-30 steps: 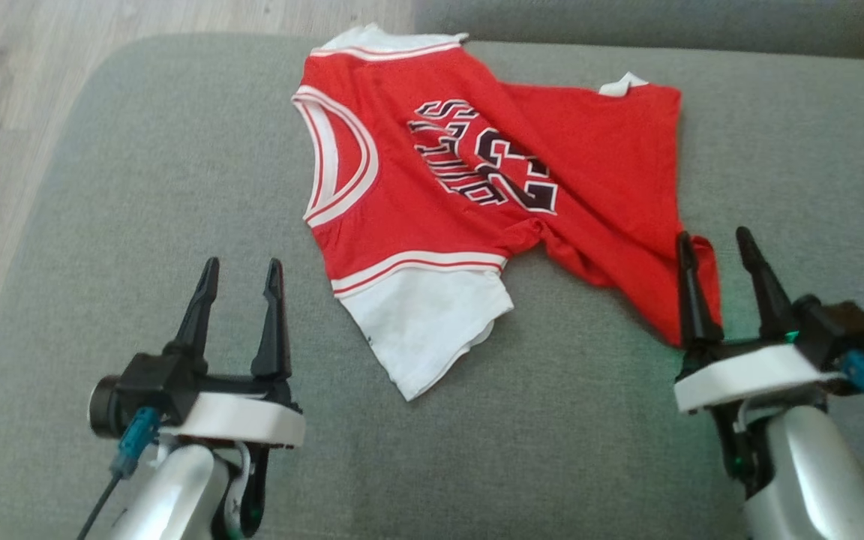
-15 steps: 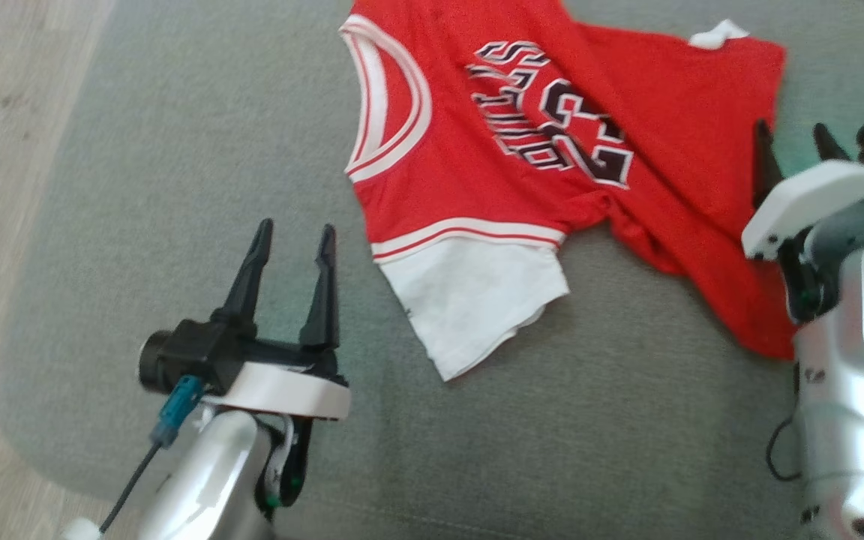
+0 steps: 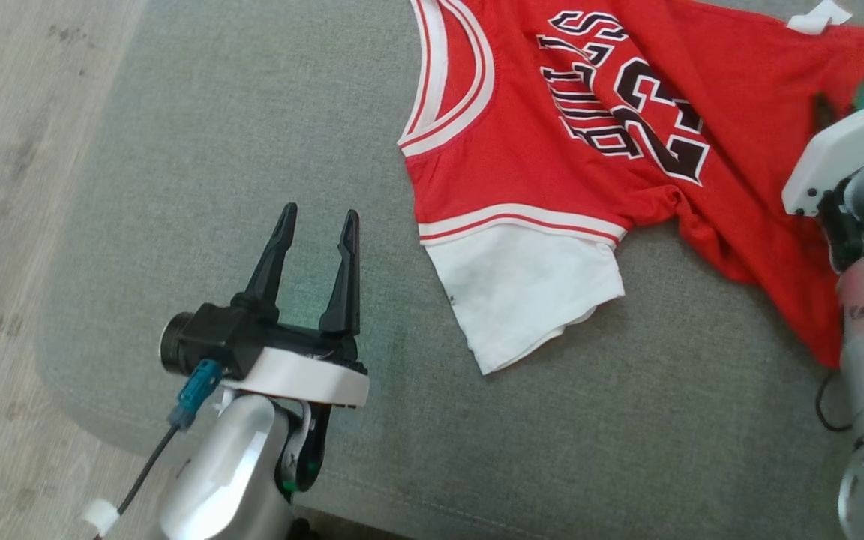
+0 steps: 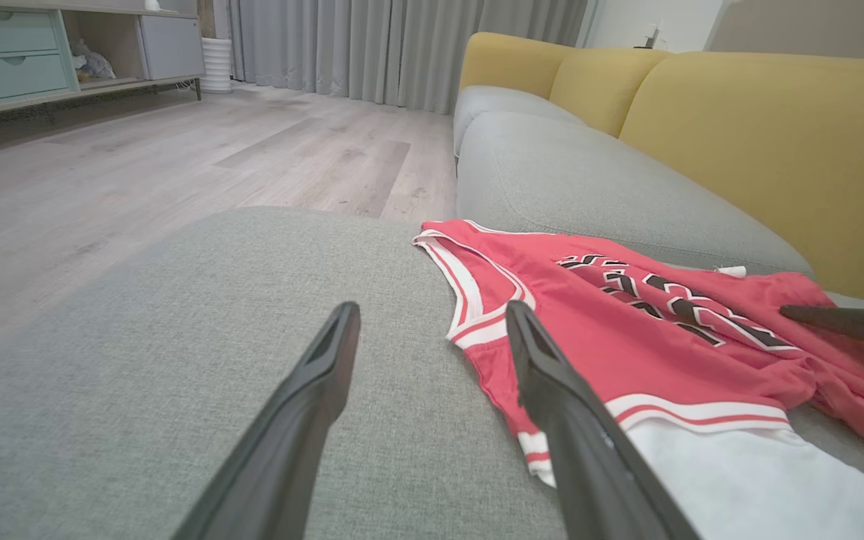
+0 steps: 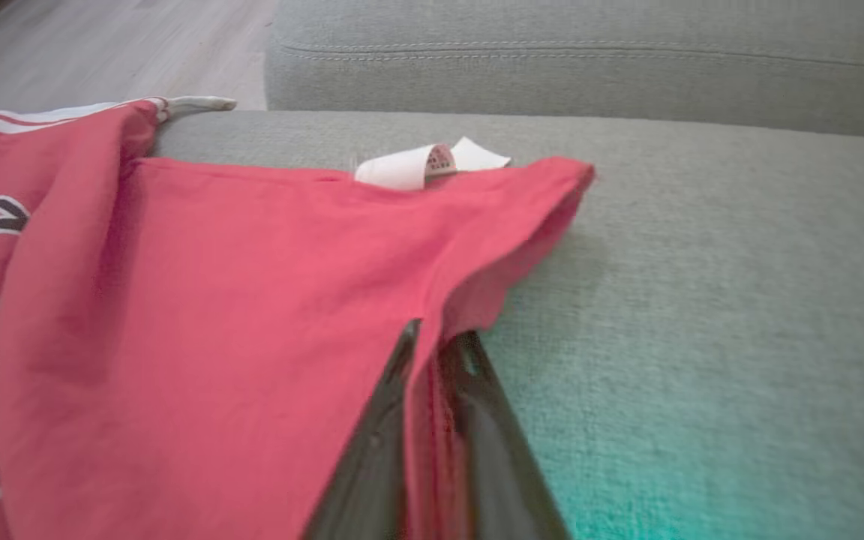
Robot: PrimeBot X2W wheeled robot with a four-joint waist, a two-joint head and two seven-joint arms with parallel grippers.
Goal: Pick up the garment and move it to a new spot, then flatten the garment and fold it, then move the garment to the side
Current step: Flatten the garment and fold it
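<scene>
Silver forearms [image 3: 222, 472], black tapered fingers [image 3: 270, 262]

light bright, even | shadows faint | head view blurred | green glow on cushion [image 5: 664, 450]

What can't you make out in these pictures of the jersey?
Head view: the jersey's far side, cut off by the top edge.
Head view: the right end effector's fingers, mostly behind its own white wrist plate.
Right wrist view: the white label's print, too small and blurred.
Left wrist view: the right end effector's body, cut by the right edge.
</scene>
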